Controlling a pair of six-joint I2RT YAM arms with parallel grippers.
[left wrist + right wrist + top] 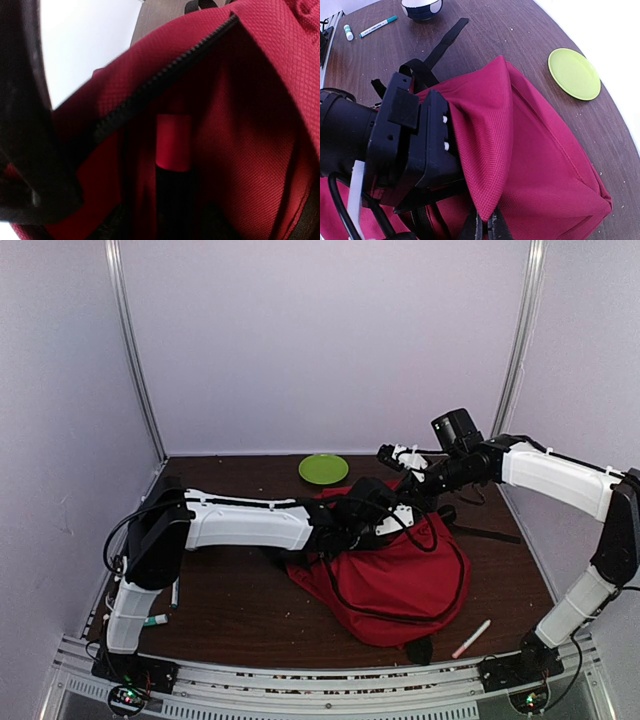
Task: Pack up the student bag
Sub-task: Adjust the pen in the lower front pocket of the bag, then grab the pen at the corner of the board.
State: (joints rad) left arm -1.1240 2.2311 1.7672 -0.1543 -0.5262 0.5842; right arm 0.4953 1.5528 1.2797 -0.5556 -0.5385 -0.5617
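The red student bag (400, 580) lies in the middle of the table with its zipped mouth (165, 75) held open. My right gripper (492, 227) is shut on a fold of the bag's red fabric (490, 150) and lifts it; in the top view it (390, 455) hangs over the bag's far edge. My left gripper (375, 508) reaches into the opening, its black body (410, 145) against the raised flap. Inside the bag a slim cylinder (173, 145) stands upright, red at the top and dark below. The left jaws look spread wider than it in the dim interior.
A green plate (323, 468) sits at the back of the table. A white pen (471, 638) lies near the front right. A teal marker (377, 26), a small white tube (348, 32) and a blue-and-white bowl (422, 7) lie by the left side. A black strap (445, 42) trails outward.
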